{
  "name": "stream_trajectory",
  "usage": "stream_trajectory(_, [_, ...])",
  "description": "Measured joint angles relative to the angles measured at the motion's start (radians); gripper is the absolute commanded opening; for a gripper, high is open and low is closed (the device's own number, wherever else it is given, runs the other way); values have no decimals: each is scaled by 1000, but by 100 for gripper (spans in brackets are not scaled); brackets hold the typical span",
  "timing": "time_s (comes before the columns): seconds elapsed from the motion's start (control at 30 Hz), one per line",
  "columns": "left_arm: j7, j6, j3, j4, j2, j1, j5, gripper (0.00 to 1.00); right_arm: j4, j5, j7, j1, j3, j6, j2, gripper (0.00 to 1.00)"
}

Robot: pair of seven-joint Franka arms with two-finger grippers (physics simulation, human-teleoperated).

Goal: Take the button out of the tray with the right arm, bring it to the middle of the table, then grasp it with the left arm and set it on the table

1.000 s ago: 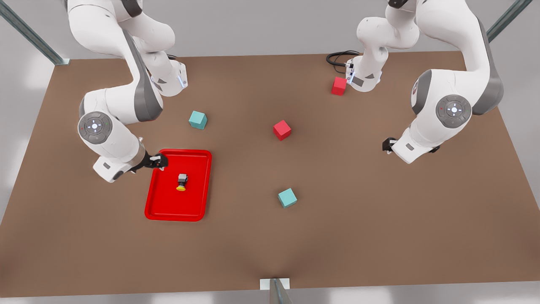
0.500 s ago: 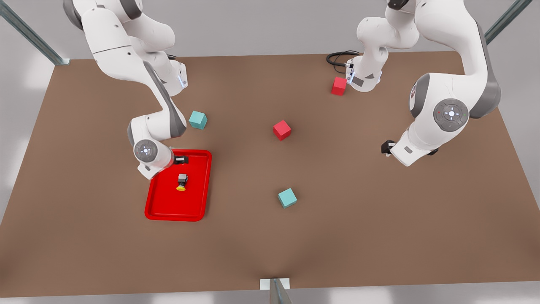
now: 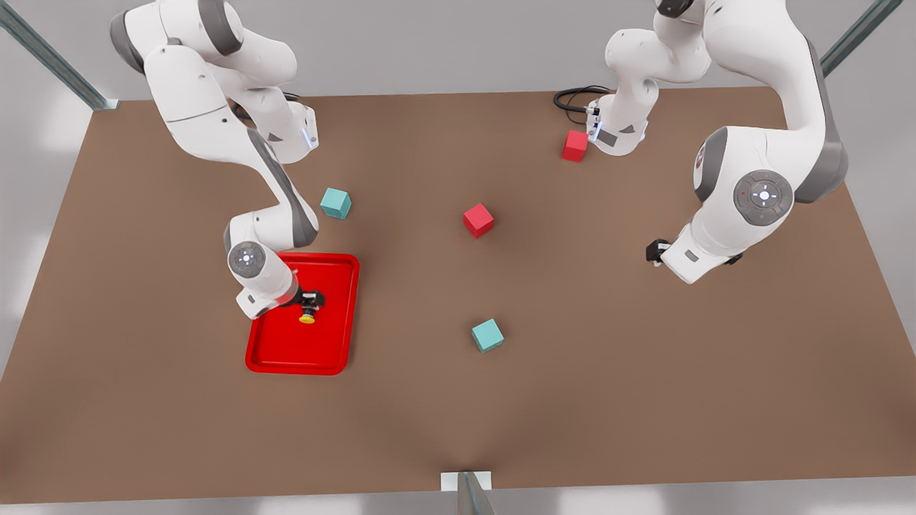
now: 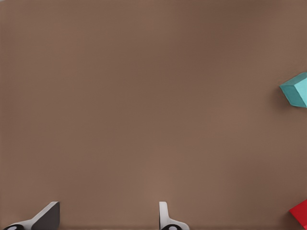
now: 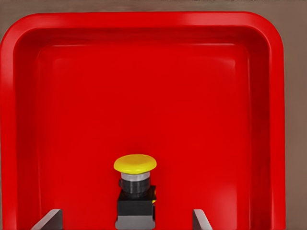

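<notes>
Lying on its side inside the red tray [image 3: 300, 357], the button [image 3: 308, 315] (yellow cap, grey body) is flanked by the spread fingers of the right gripper [image 3: 310, 299], not yet clamped. The left gripper [image 3: 654, 251] is held open above the bare worktop [image 3: 572, 400], well apart, waiting.

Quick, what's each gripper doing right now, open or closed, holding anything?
Right gripper: open, fingers either side of the button in the tray, not holding it.
Left gripper: open, empty, waiting above the table.
</notes>
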Motion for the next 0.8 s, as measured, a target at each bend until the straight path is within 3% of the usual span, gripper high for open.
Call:
stream_trajectory(0.5, [-1,4,0,0,15,-2,0,100,-79,-37,24,-6,5,81,51,100])
stream_trajectory(0.6, [-1,4,0,0,15,-1,0,100,-76,-34,28,-5,5,93,60,90])
stream_trajectory(0.73, [-1,4,0,0,17,0,0,100,-73,-33,33,-4,5,103,67,89])
stream_trajectory(0.8, [-1,4,0,0,18,0,0,100,-72,-32,34,-4,5,107,67,73])
